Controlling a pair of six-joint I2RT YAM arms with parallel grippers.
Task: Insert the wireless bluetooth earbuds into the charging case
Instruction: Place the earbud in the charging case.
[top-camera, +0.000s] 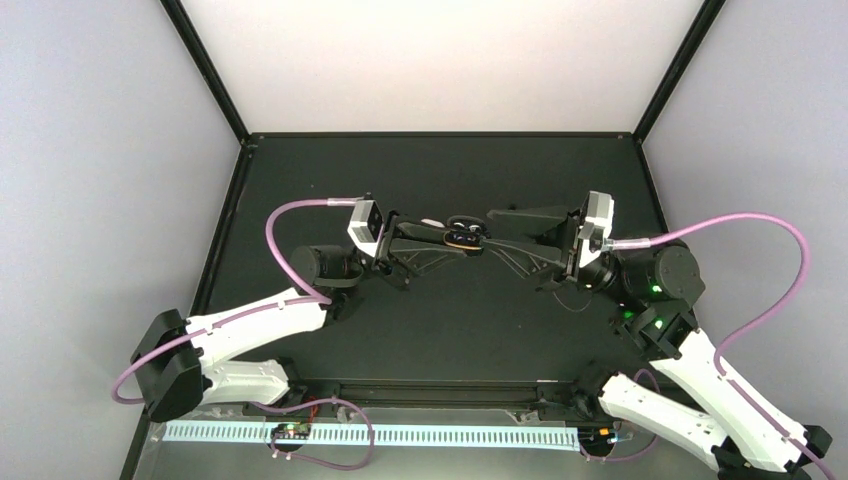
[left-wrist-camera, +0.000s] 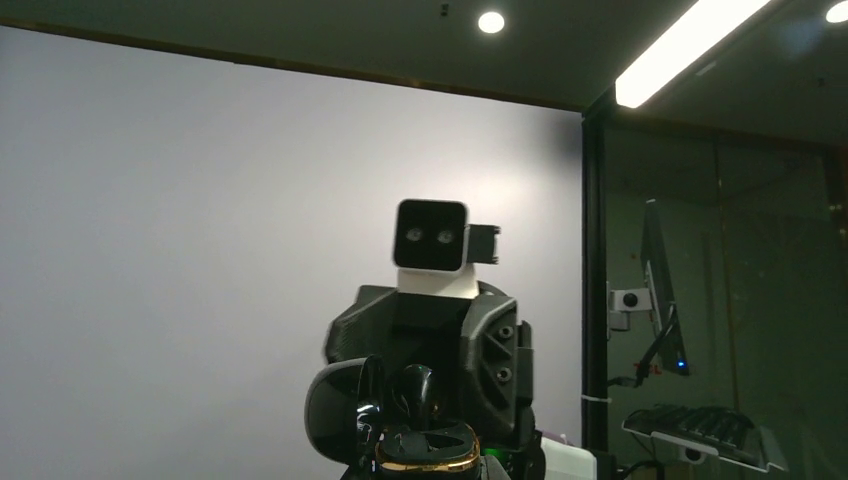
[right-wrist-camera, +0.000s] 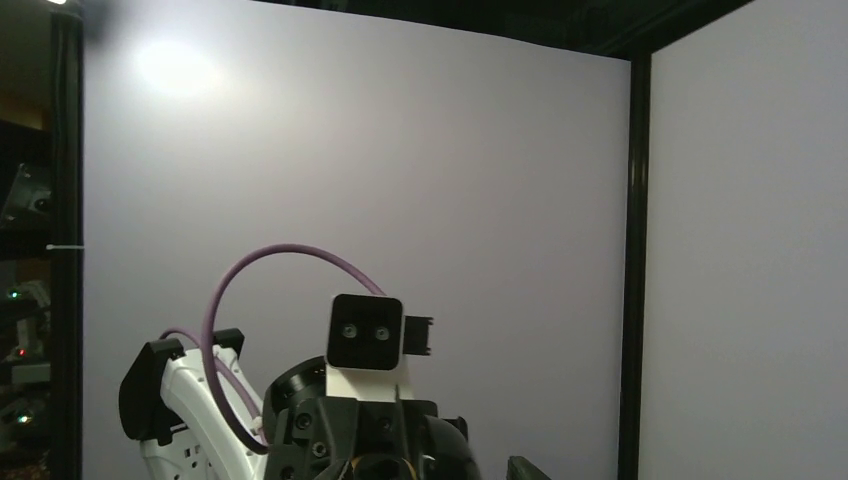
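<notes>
The charging case (left-wrist-camera: 428, 452) shows as glossy black with a gold rim, not white. Its lid (left-wrist-camera: 340, 405) stands open to the back. My left gripper (top-camera: 455, 240) is shut on the case and holds it above the table's middle (top-camera: 462, 232). A dark glossy earbud (left-wrist-camera: 418, 392) stands upright in the case's well. My right gripper (top-camera: 484, 230) faces the left one, its jaws apart on either side of the case. In the right wrist view the gold rim (right-wrist-camera: 380, 465) and some of the case's black body show at the bottom edge. A tiny pale piece (top-camera: 432, 224) lies beside the left fingers; I cannot tell what it is.
The black table (top-camera: 440, 170) has a raised black frame and pale walls on three sides. Purple cables (top-camera: 285, 225) loop off both wrists. The two wrists' camera blocks (left-wrist-camera: 432, 240) face each other across mid-table.
</notes>
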